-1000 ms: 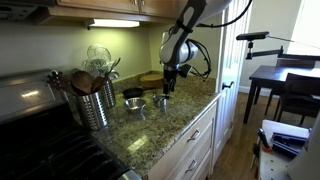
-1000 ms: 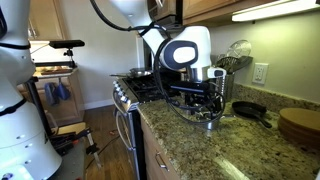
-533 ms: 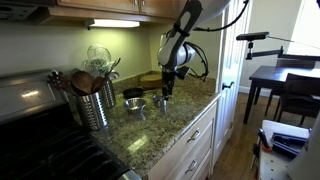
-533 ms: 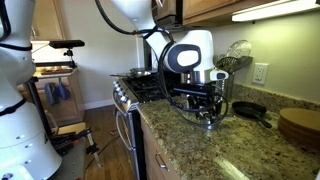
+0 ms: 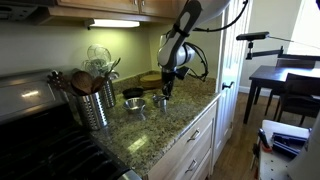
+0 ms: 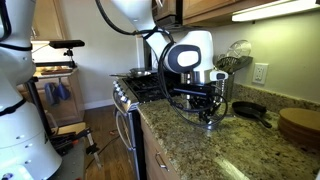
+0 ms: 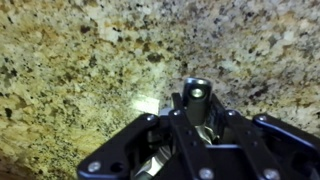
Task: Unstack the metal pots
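Observation:
The metal pots stand on the granite counter in an exterior view: one small shiny pot [image 5: 135, 104] sits apart to the left and a second pot [image 5: 160, 101] is right under my gripper [image 5: 166, 92]. From the opposite side, the gripper [image 6: 210, 112] is down on a steel pot [image 6: 211, 122]. In the wrist view the gripper [image 7: 195, 128] fills the bottom edge, and its jaws stand close together with a strip of shiny steel [image 7: 163, 157] caught between them. Most of that pot is hidden by the gripper body.
A ribbed steel canister of wooden spoons [image 5: 97, 103] and a wire whisk [image 5: 98, 57] stand near the stove [image 6: 145, 88]. A dark pan [image 6: 248, 110] and a round wooden board [image 6: 298, 122] lie behind the pots. The counter's front edge [image 5: 195, 115] is close by.
The jaws have drawn in from wide open to narrow around the pot's steel. The arm has hardly shifted, and the pots stay in place.

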